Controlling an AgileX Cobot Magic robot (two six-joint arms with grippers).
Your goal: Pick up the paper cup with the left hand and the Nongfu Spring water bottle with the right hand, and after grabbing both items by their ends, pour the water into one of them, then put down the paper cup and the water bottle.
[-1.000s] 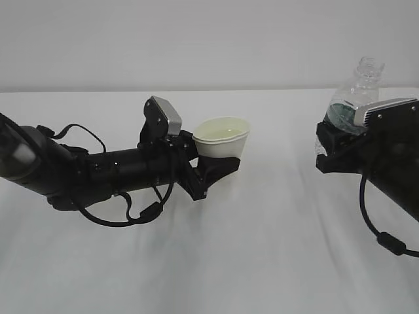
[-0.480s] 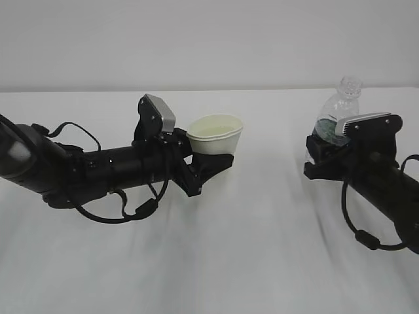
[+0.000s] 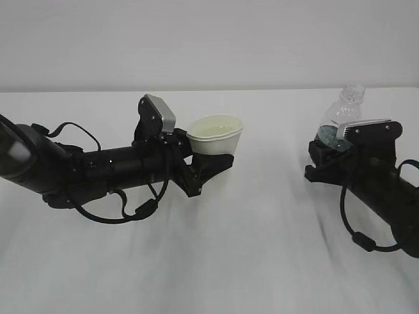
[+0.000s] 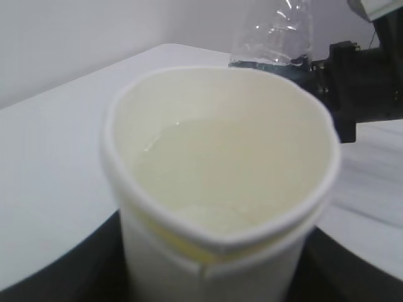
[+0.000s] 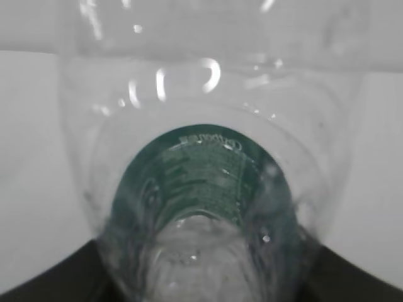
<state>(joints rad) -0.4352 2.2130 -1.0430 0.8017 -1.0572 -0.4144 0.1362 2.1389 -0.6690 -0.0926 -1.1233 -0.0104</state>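
Note:
The off-white paper cup (image 3: 216, 134) stands upright left of centre, with my left gripper (image 3: 211, 165) shut on its lower part. In the left wrist view the cup (image 4: 214, 251) fills the frame and holds clear water (image 4: 220, 170) low inside. At the right, the clear Nongfu Spring water bottle (image 3: 343, 112) stands nearly upright, neck up and capless, its green label just above my right gripper (image 3: 325, 160), which is shut on its lower end. The right wrist view shows the bottle (image 5: 201, 163) from close up, black fingers (image 5: 44, 283) on either side.
A white table (image 3: 209, 261) spreads under both arms, with a plain pale wall behind. Between the cup and the bottle lies a wide gap of bare tabletop. The left arm's cables (image 3: 124, 209) loop down close to the surface.
The right arm has come down and slightly left with the bottle, which has turned more upright. The left arm held nearly still with the cup.

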